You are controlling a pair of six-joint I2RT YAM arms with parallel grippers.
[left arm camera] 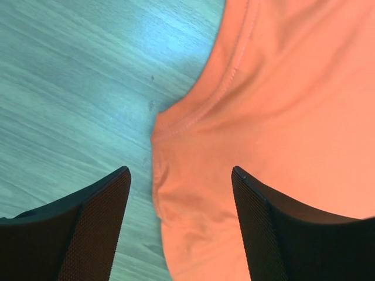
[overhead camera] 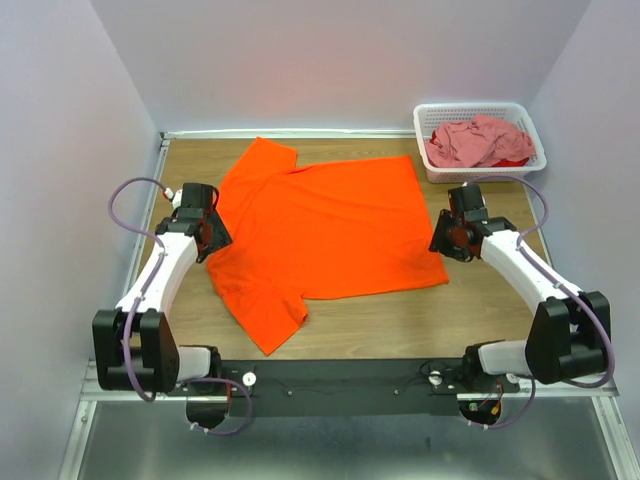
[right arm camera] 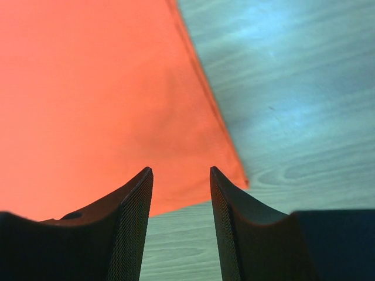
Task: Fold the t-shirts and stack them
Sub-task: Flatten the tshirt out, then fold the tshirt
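Note:
The bright orange t-shirt [overhead camera: 320, 225] lies spread flat on the wooden table, collar end to the left, hem to the right. My left gripper [overhead camera: 212, 232] is open at the shirt's left edge, near the neck; in its wrist view the shirt's edge [left arm camera: 193, 193] lies between its fingers [left arm camera: 99, 222]. My right gripper [overhead camera: 452, 240] is open at the shirt's near right hem corner [right arm camera: 231, 170], which lies just beyond its fingertips [right arm camera: 137, 205]. The dusty pink t-shirt [overhead camera: 475, 140] lies crumpled in the basket.
A white plastic lattice basket [overhead camera: 530, 125] stands at the back right corner of the table and also holds something red [overhead camera: 512, 160]. Pale walls close in the back and both sides. Bare wood [overhead camera: 400, 320] runs along the front.

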